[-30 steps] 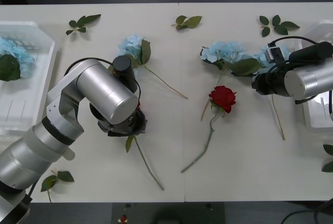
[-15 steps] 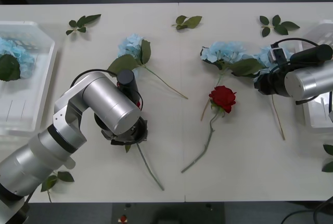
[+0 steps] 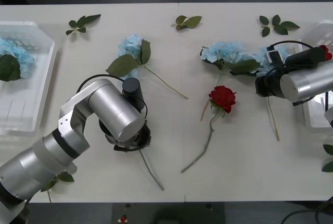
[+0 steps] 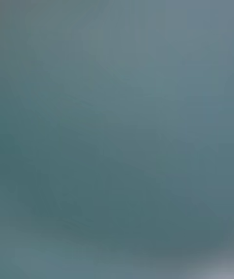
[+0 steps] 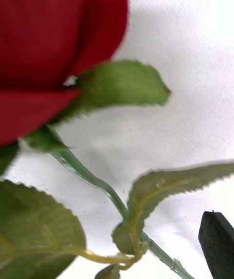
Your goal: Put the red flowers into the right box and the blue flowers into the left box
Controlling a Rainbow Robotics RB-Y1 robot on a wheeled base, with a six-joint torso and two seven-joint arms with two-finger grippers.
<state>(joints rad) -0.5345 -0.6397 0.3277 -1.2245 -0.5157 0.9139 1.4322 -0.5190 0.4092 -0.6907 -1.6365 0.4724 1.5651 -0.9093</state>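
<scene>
Rose (image 5: pixel 48 40) beneath the left gripper (image 3: pixel 130 139) shows only up close; fingers' state unclear on both.

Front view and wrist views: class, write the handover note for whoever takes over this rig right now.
Left gripper: low over a table rose, close to its bloom; grip not visible.
Right gripper: over the rightmost blue flower; grip not visible.
Done: one blue flower lies in the left box; a red bloom shows at the right box, apparently inside.
Left: three blue flowers on the table, including two farther back; the middle rose and the one under the left gripper.
</scene>
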